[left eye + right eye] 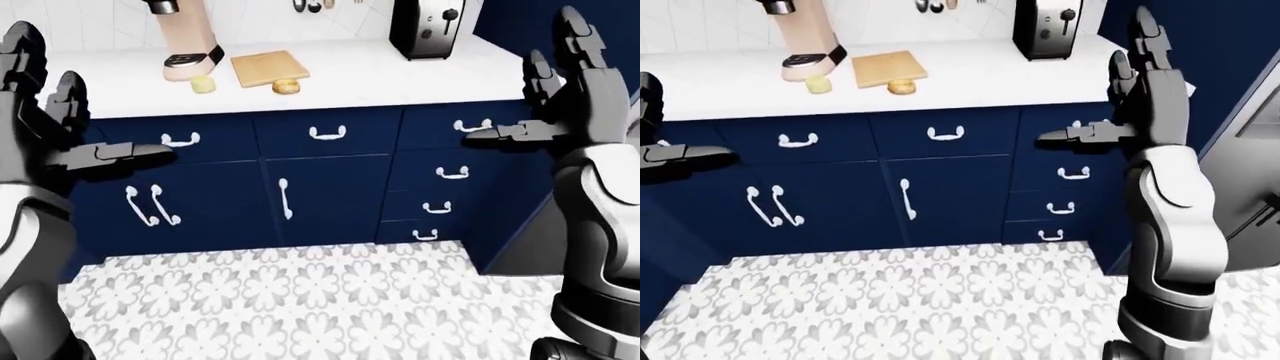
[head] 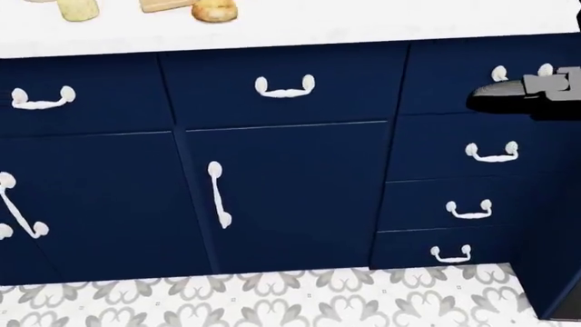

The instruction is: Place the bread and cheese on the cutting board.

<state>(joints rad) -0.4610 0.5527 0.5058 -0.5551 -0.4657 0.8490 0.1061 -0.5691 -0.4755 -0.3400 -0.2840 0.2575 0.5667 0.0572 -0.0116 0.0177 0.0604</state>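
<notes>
White stone surface [image 1: 330,79] carries the round brown bread [image 1: 286,86] touching the pale wooden cutting board's [image 1: 268,67] near edge and the yellow cheese block [image 1: 203,84] beside it, while left hand [image 1: 45,112] and right hand [image 1: 565,90], both spread and empty, hang raised, apparently readying a reach.

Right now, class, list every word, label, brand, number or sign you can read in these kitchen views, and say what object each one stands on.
None can be read.
Toaster: knobs and a lever, no legible marking.
Coffee machine: plain body, no visible label.
Cutting board, bread and cheese: unmarked.
Blue cabinet fronts: only white handles, no text.
</notes>
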